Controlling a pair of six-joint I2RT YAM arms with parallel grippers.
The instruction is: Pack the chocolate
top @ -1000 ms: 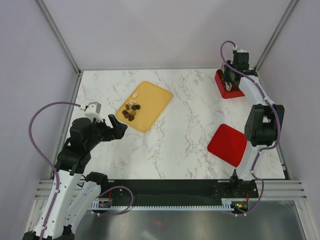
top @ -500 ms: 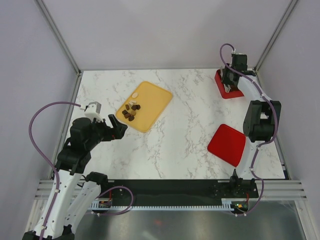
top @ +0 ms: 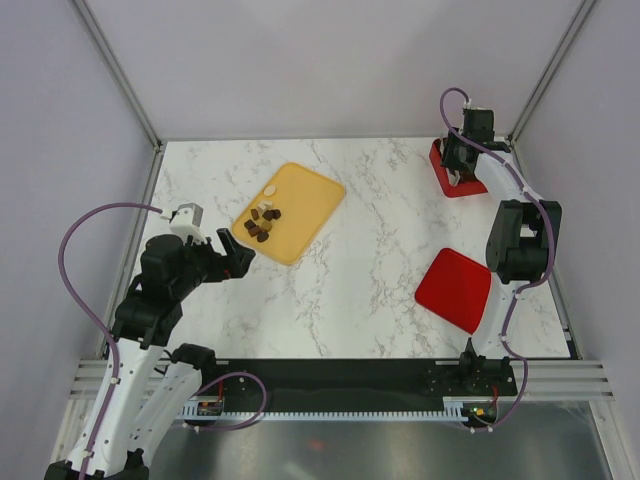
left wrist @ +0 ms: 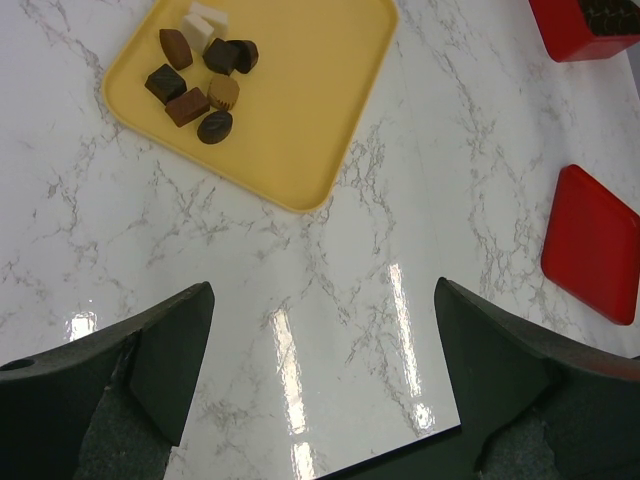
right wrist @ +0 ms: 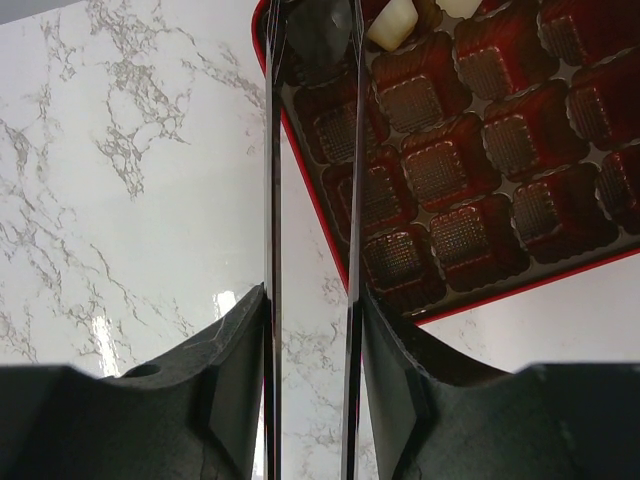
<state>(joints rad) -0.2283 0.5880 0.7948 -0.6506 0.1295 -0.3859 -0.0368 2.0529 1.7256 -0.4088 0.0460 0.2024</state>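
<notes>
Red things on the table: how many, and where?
2. The red box sits in the far right corner; the flat red lid lies nearer, on the right. No others seem hidden.

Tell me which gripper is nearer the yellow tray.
Left. The left gripper hangs just beside the yellow tray; the right gripper is far across the table, over the red gridded box.
</notes>
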